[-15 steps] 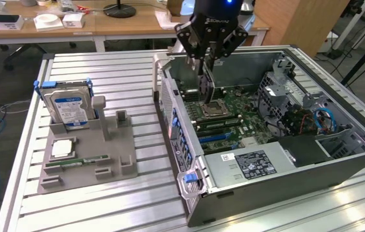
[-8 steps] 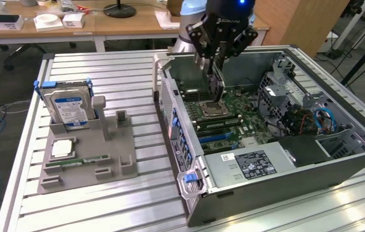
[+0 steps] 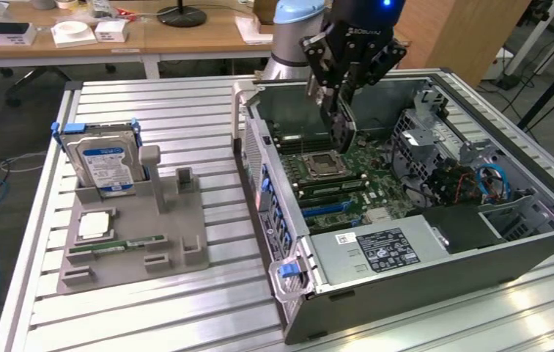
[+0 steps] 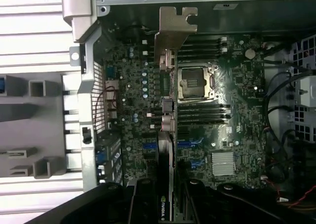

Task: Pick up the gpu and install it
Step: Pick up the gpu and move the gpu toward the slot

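jaws: closed onto the gpu, pinching the card from both flat sides, so you have it in hand
gripper: hangs over the open computer case, pointing down into it; in the wrist view its black fingers flank the card's edge
gpu: held on edge, roughly upright, inside the case opening and above the motherboard; in the wrist view you see it edge-on, running past the cpu socket
bracket: silvery end plate at the far end of the card, away from the fingers, over the board's rear part
seating: card is not in a slot; how far its lower edge is from the board can't be told
cpu socket in exterior view: just beneath the card's lower edge
grey fixture: on the slotted table, on the exterior view's left, well apart from the case
hard drive: upright in the fixture's back slot
memory stick: lying flat in the fixture's front groove
power supply: at the case's near end, label up
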You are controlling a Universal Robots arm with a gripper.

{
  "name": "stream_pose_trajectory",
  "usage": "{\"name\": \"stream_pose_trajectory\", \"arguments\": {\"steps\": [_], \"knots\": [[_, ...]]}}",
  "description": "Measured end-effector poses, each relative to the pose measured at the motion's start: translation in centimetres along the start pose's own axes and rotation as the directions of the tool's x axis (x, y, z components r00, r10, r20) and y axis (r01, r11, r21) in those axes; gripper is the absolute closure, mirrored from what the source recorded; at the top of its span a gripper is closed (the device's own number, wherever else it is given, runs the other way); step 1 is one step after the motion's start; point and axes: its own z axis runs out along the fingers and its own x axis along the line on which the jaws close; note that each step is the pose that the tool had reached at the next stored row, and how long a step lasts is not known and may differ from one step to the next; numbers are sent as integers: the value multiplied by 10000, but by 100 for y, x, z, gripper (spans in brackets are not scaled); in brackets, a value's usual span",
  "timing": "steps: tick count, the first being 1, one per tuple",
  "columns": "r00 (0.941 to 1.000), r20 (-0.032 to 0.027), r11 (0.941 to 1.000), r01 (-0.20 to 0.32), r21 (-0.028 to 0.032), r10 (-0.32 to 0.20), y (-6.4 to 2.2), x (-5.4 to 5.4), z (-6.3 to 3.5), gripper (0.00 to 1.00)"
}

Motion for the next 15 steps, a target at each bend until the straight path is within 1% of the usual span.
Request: {"name": "stream_pose_trajectory", "arguments": {"steps": [5, 11, 15], "knots": [[10000, -7, 10000, 3, 1, -3, 11, -154, 1, 74], [10000, -18, 10000, 3, -6, -3, 28, -372, 4, 74], [10000, -22, 10000, 33, -12, -33, 37, -497, 4, 74]]}}
